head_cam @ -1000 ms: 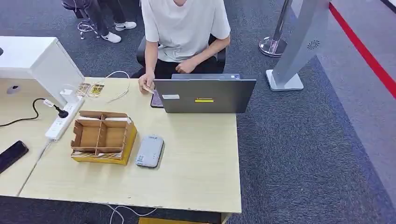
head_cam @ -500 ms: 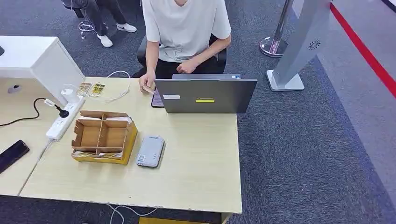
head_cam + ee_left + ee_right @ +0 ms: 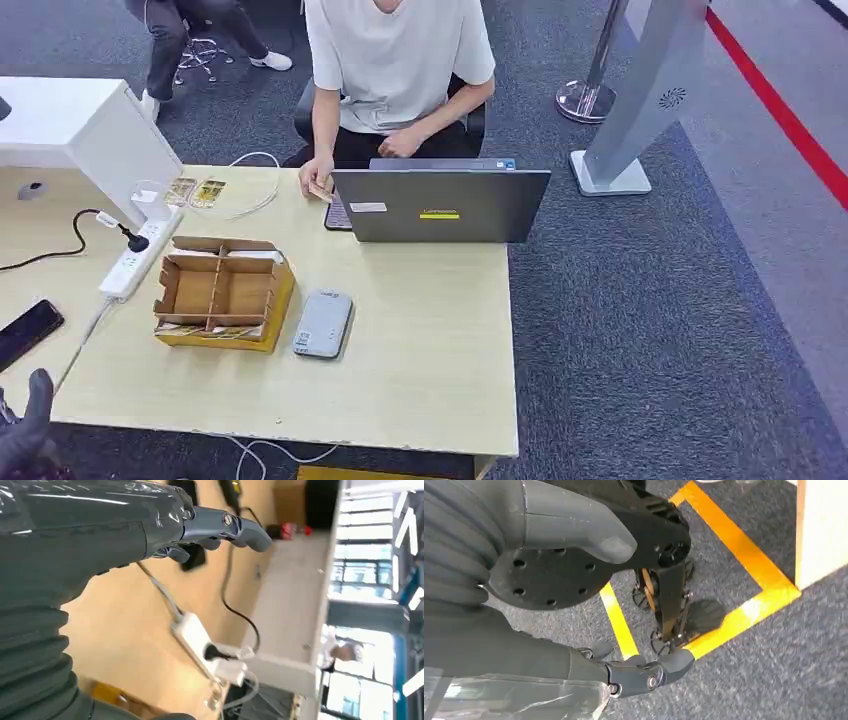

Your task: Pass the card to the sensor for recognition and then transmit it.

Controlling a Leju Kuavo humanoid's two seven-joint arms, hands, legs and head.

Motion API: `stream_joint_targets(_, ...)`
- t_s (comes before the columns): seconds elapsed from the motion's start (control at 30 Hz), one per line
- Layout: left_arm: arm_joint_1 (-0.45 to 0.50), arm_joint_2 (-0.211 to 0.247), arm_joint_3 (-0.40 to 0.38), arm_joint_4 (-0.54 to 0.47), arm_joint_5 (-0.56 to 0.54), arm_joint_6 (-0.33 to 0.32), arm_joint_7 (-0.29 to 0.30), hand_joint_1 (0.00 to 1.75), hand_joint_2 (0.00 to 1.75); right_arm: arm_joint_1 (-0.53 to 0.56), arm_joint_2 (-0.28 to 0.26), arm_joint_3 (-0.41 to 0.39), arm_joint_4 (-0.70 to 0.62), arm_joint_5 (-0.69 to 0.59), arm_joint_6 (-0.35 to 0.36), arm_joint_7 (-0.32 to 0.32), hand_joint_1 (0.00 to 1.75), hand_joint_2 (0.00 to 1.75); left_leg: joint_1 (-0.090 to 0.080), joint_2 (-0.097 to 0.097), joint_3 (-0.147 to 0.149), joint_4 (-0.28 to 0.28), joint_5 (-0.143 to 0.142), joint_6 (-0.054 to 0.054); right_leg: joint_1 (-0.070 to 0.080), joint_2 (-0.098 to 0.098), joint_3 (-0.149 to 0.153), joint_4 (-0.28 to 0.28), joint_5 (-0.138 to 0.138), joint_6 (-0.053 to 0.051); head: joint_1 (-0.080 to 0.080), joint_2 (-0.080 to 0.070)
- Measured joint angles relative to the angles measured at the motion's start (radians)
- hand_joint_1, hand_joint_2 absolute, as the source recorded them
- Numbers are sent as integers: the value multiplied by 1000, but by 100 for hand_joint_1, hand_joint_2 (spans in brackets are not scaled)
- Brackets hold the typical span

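Roughly: flat grey rounded sensor (image 3: 322,324) beside compartmented cardboard box (image 3: 222,294); card (image 3: 319,190) prob. w/ person.

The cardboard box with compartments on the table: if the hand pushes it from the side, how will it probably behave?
The cardboard box looks thin-walled and open-topped with mostly empty compartments, so it is probably light and would slide easily on the smooth table. Its thin dividers would likely bend if squeezed. Being low and wide, it seems unlikely to tip.
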Motion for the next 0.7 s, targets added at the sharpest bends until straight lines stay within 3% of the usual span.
stream_joint_targets(0.1,-7,34,-160,-66,-109,103,-33,0,175,-2,0,-1,0,25,6,0,0,175,0,0,1,0,1,0,0,1,-1,0,0,0,0,0)
stream_joint_targets(0.23,-65,81,-386,-121,-451,218,-17,0,175,-9,1,-1,2,55,7,7,0,175,0,-1,-1,1,3,1,0,-1,-2,0,1,1,0,0)
stream_joint_targets(0.27,-88,86,-453,-142,-529,238,25,0,175,-12,2,-1,2,61,4,9,0,175,0,-1,-2,1,3,1,0,-1,-1,0,2,2,1,0)
stream_joint_targets(0.37,-166,141,-669,-165,-720,222,263,0,175,-18,3,-1,2,79,-4,18,0,175,0,0,-2,1,3,1,0,0,-1,0,3,1,2,0)
stream_joint_targets(0.4,-191,168,-728,-163,-843,246,345,0,175,-19,4,-1,2,85,-6,27,0,175,0,2,-2,1,4,1,0,2,-2,0,4,0,2,0)
stream_joint_targets(0.43,-222,210,-794,-158,-1038,288,444,0,175,-19,5,-1,2,93,-8,38,0,175,0,3,-2,1,4,1,0,4,-3,0,5,0,2,0)
stream_joint_targets(0.47,-252,231,-844,-149,-1222,317,507,0,175,-19,6,-1,2,97,-10,44,0,175,0,3,-2,1,4,1,0,3,-3,0,5,0,2,0)
stream_joint_targets(0.53,-295,274,-920,-129,-1501,344,542,0,175,-19,8,-1,3,100,-11,49,0,175,0,3,-2,1,4,1,0,3,-3,0,5,0,2,0)
stream_joint_targets(0.6,-315,304,-965,-114,-1578,350,549,0,175,-20,10,-1,3,102,-12,49,0,175,0,3,-2,1,4,1,0,4,-3,1,5,0,2,0)
stream_joint_targets(0.7,-328,330,-1012,-99,-1451,355,550,0,175,-19,11,-1,5,103,-13,50,0,175,0,5,-2,1,4,0,0,5,-4,1,5,0,1,0)
